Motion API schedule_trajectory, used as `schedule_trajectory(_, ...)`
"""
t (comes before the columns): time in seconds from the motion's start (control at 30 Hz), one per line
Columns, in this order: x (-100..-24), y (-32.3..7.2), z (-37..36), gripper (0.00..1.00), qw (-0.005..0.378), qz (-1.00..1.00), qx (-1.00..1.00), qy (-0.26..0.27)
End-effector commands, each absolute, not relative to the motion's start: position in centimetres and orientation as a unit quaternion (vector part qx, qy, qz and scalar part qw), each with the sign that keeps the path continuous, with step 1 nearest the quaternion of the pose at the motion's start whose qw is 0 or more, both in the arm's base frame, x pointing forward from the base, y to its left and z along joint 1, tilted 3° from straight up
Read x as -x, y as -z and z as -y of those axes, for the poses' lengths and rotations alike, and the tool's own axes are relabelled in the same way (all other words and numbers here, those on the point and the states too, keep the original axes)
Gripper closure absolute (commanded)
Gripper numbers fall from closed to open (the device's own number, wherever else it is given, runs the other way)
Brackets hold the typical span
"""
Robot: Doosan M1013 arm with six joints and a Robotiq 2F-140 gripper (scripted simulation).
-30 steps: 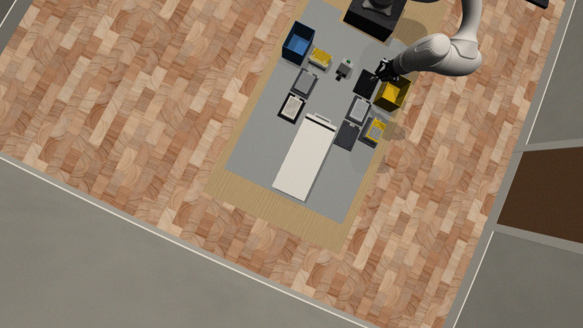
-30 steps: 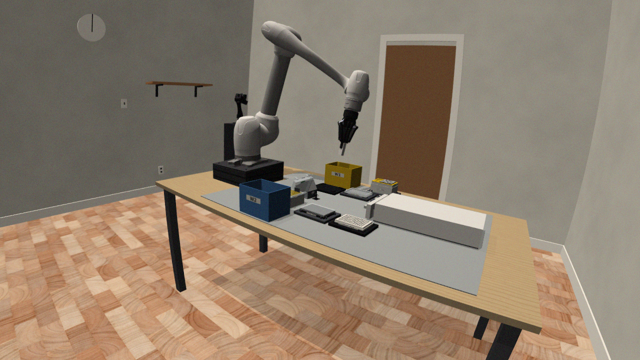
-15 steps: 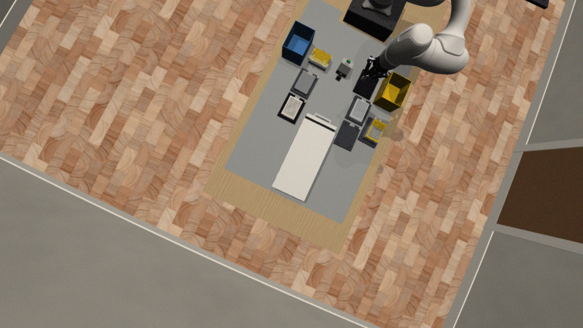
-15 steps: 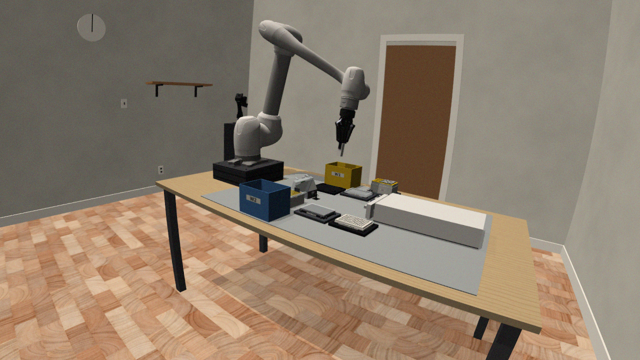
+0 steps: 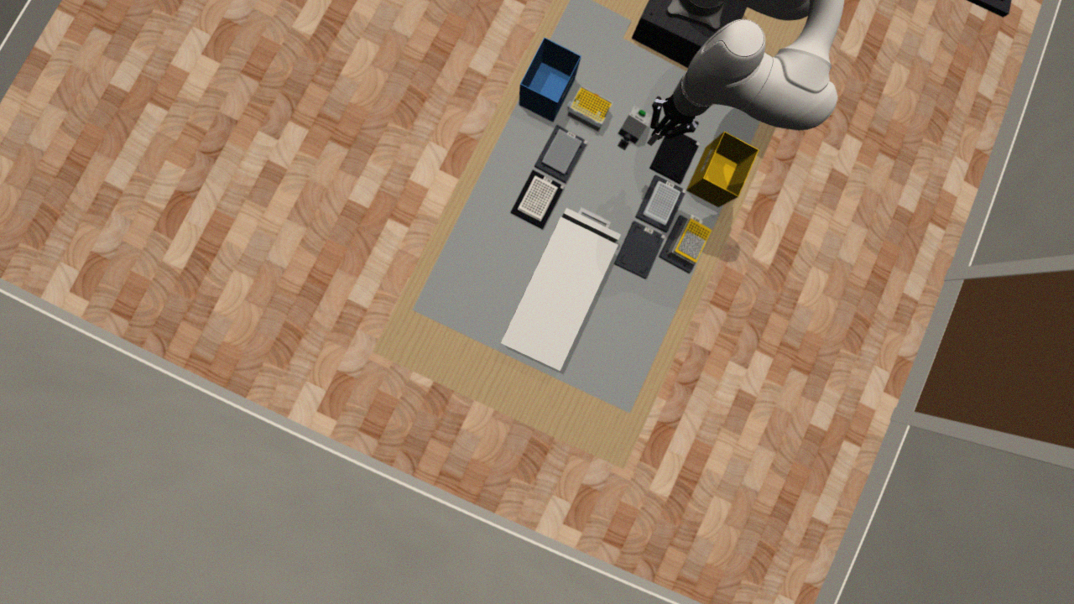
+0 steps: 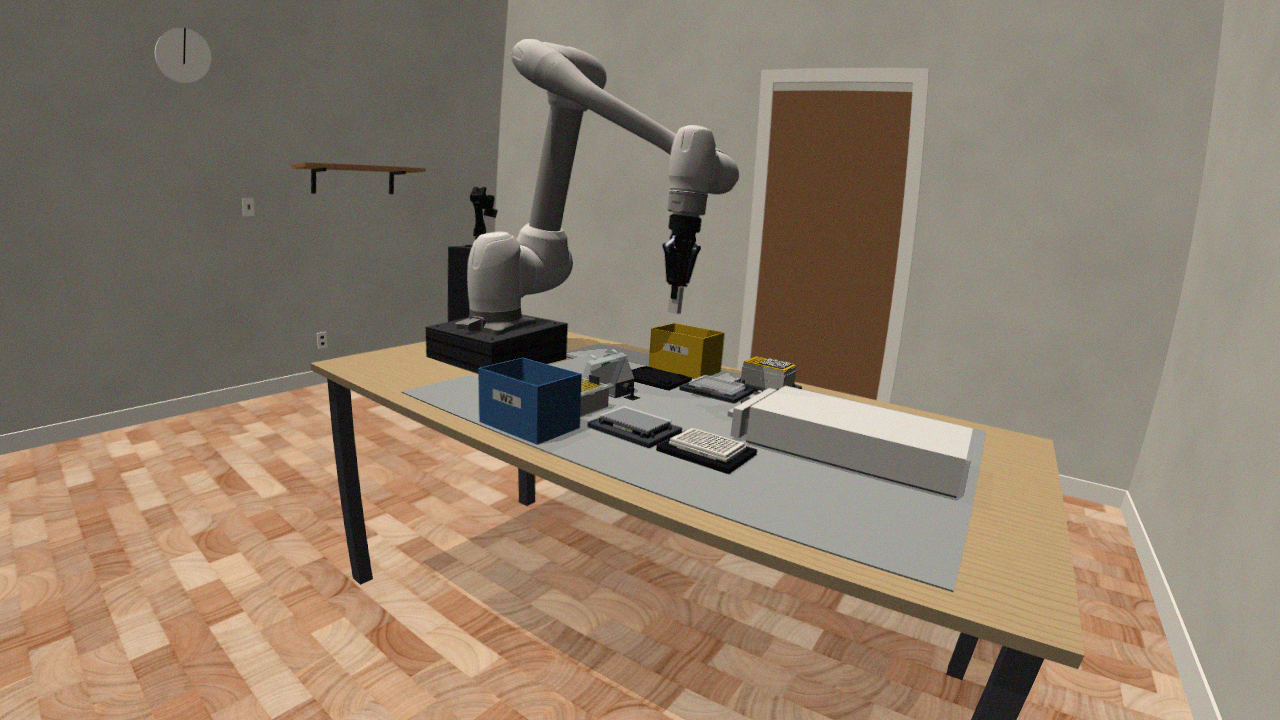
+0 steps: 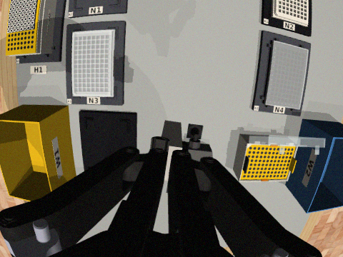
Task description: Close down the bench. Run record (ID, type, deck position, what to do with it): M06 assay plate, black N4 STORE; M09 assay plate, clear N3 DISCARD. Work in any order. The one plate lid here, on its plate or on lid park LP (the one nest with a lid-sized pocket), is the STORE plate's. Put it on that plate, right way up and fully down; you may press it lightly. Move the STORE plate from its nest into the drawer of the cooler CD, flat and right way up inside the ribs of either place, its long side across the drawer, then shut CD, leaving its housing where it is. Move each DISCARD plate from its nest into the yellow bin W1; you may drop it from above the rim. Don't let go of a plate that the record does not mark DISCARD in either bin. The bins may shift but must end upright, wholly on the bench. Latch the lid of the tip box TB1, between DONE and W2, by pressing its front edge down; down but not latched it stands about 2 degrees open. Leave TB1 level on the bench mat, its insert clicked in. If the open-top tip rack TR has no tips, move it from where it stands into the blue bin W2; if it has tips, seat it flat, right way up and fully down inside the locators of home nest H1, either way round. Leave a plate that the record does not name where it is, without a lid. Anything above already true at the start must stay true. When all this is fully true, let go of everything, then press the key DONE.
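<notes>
My gripper (image 7: 171, 134) (image 6: 677, 295) is shut and empty, well above the bench, over the gap between the DONE key box (image 5: 634, 123) and the empty dark lid park nest (image 7: 108, 135). The clear plate (image 7: 93, 62) lies in nest N3. The plate in N4 (image 7: 285, 73) shows a grey lid on top. The yellow bin W1 (image 7: 36, 150) stands left of the lid park. The tip box TB1 (image 7: 267, 159) sits beside the blue bin W2 (image 7: 319, 167). The yellow tip rack (image 7: 23, 21), with tips in part of it, stands on nest H1.
The white cooler CD (image 5: 559, 288) lies along the mat, its drawer shut, handle (image 5: 589, 219) toward the nests. The arm's black base (image 6: 496, 340) stands at the bench's far end.
</notes>
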State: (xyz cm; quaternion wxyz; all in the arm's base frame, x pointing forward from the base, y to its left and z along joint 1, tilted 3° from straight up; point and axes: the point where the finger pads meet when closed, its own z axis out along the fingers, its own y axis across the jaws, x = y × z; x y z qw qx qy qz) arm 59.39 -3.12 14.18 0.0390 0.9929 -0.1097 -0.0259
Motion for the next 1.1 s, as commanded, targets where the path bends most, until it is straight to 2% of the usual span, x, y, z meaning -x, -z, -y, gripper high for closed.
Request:
schedule_trajectory(0.0, -59.6, -14.4, 4.8, 1.00, 0.029, 0.088, -0.996, 0.018)
schedule_trajectory(1.07, -59.3, -14.3, 10.1, 1.00, 0.023, 0.075, -0.997, 0.009)
